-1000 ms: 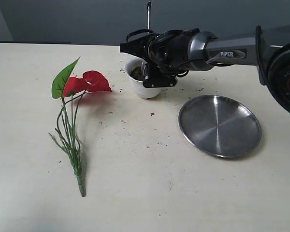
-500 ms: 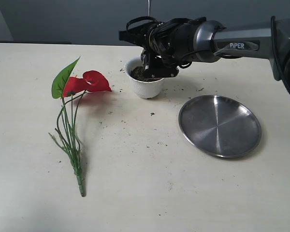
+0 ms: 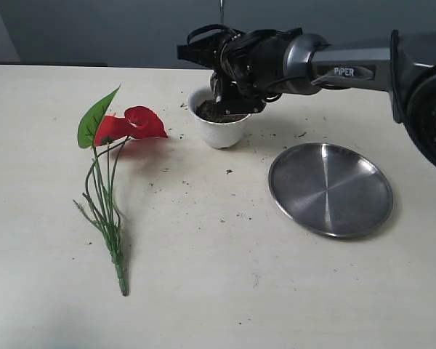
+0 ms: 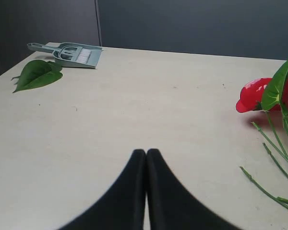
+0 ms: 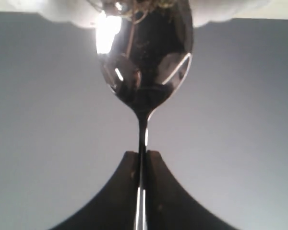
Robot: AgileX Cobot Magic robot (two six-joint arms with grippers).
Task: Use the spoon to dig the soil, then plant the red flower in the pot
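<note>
On the table [image 3: 203,291], right gripper [image 5: 142,160] holds spoon [image 5: 144,62] upright over the pot [image 3: 219,131].

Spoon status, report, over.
Right gripper shut on spoon, bowl at soil in pot. Left gripper shut, empty. Red flower lying on table, untouched. Plate beside pot, apart.

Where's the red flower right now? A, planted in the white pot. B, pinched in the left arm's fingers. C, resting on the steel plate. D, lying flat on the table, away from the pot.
D: the red flower lies flat on the table, apart from the pot, with nothing gripping it.
</note>
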